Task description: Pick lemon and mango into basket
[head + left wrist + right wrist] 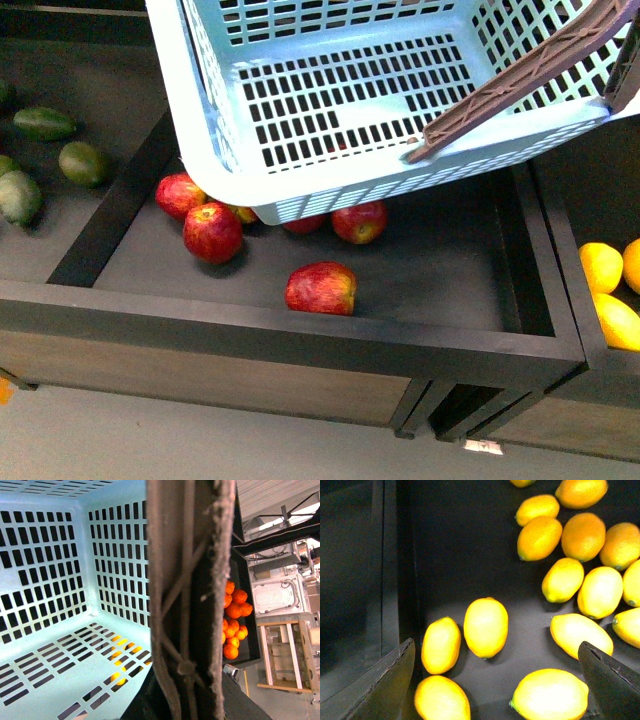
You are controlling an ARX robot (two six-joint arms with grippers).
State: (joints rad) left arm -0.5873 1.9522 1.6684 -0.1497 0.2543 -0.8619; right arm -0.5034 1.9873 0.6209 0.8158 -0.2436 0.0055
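Right gripper [496,645] agape and empty over the lemon [485,626] near the bin wall [390,580]: smooth, firm, light, probably slippery, best pinched across its narrow waist.

Clearance above the fruit
Tilted turquoise slotted plastic basket [380,180] with brown swing handle [520,83] roofs the red-apple bin's [300,325] rear — front open; small yellow oval lemons [485,627] lie spaced, bare floor [470,550] between.

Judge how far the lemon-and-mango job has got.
Done: nothing; the basket shows no fruit inside. In hand: it hangs lifted by its brown handle, while the right gripper, jaws open, hovers over a lemon. Left: grasping, then getting both fruits into the basket.
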